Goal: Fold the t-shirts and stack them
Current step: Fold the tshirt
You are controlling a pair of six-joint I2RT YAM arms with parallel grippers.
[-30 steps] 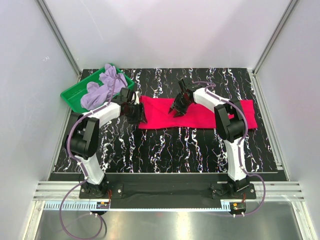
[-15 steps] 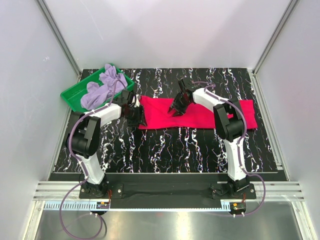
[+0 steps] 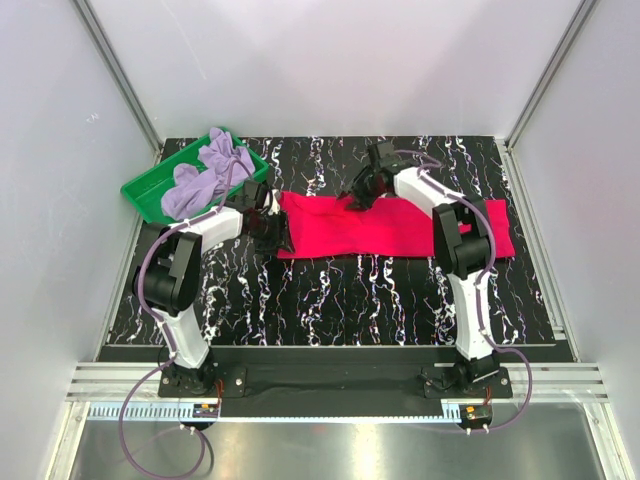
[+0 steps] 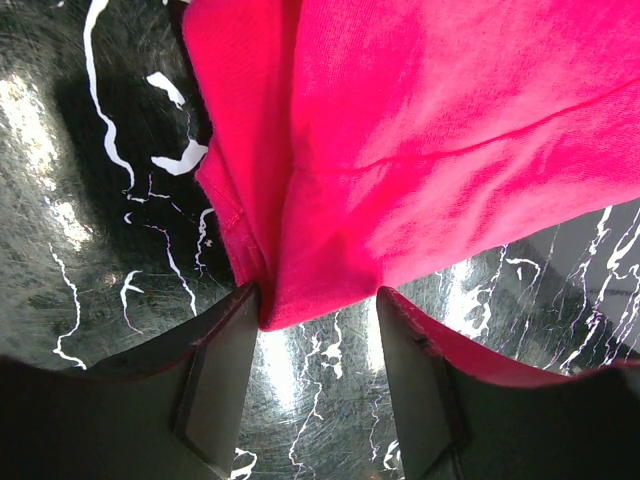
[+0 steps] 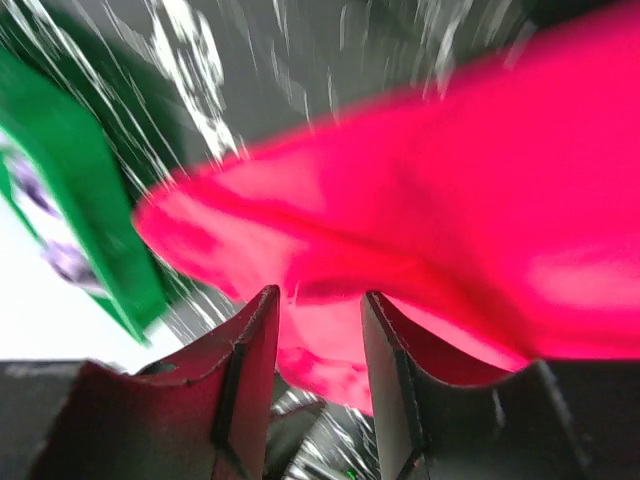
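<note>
The crimson t-shirt [image 3: 385,229] lies folded in a long band across the middle of the table [image 3: 340,290]. The left end effector [image 4: 312,375] straddles its left corner, jaws apart, not clamped. The right end effector [image 5: 315,350] is over its far edge – fingers part open, not clamped. The lavender t-shirt [image 3: 205,175] sits in the green tray [image 3: 140,190] at the far-left corner

A glossy black table with white marble-like veining [image 3: 340,300] fills the middle of the scene. Plain pale grey walls [image 3: 330,60] enclose it on the left, far and right sides, joined by slim aluminium corner posts [image 3: 120,75]. Even, soft light falls throughout.
</note>
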